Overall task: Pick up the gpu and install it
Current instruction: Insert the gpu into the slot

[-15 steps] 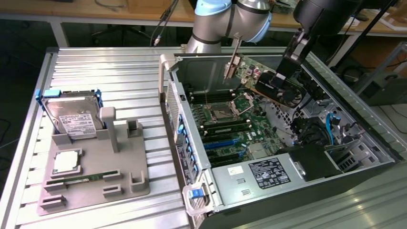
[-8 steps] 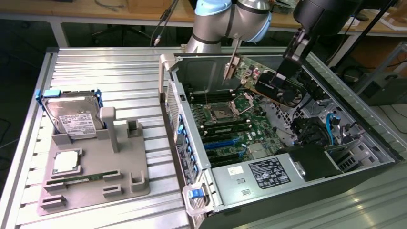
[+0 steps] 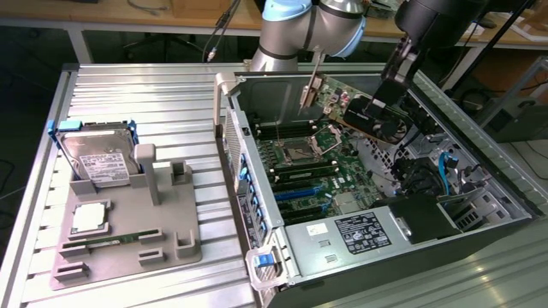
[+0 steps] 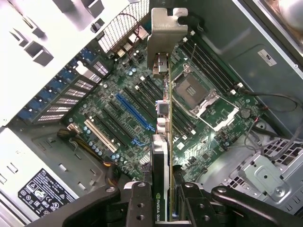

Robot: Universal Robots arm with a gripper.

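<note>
My gripper [image 3: 387, 96] is shut on the gpu [image 3: 360, 106], a dark card with a green board edge and a pale metal bracket [image 3: 310, 90] at its far end. It hangs tilted in the air inside the open computer case [image 3: 462, 115], above the motherboard [image 3: 308, 173]. In the wrist view the gpu [image 4: 163, 142] is seen edge-on between my fingers [image 4: 139, 203], its bracket [image 4: 164, 42] pointing away. The blue expansion slot [image 4: 132, 111] lies on the motherboard [image 4: 113, 113] below it.
A grey fixture tray [image 3: 128, 237] on the metal table at the exterior view's left carries a silver hard drive [image 3: 102, 160], a processor [image 3: 90, 217] and a green memory stick [image 3: 111, 239]. The power supply [image 3: 360, 231] sits at the case's near end; cables [image 3: 445, 170] run along its exterior-view right side.
</note>
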